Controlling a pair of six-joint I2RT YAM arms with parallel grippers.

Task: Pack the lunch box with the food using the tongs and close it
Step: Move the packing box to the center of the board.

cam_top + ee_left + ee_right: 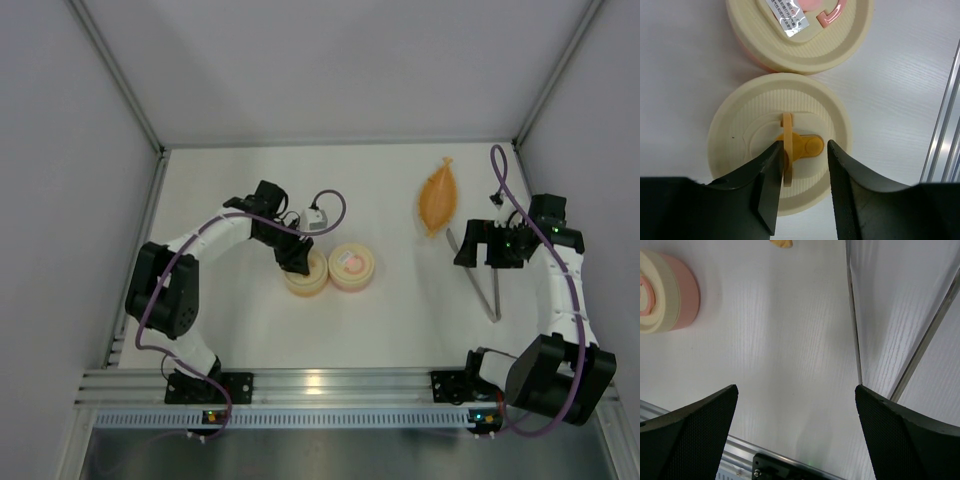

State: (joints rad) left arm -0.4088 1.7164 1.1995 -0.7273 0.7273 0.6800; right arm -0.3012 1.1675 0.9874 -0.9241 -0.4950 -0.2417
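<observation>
On the white tabletop (400,330), around the middle, the lunch box stands as 2 round cream-lidded tubs side by side, near each other, both with their lids on. The yellow-latched tub (740,125) lies directly under the left gripper (805,145). The pink-latched tub (840,45) sits just beyond it in the left wrist view, with a small silver sticker (785,17) on its lid.

The left gripper's jaws stand partly apart over the first tub's lid. Between them are the thin upright yellow-orange handle (786,125) and the round yellow latch (810,147). The left finger (767,190) is right against the handle, while the right finger (842,190) is just clear of the latch, so nothing is clamped.

Over on the right side, the tongs (476,283) lie flat on the tabletop, their 2 arms joined at the near end and their tips pointing toward the orange leaf-shaped dish (439,198). The right gripper (796,387) hangs above the tongs' far part with its jaws spread wide and nothing between them.

I cannot make out the food pieces at this scale.
</observation>
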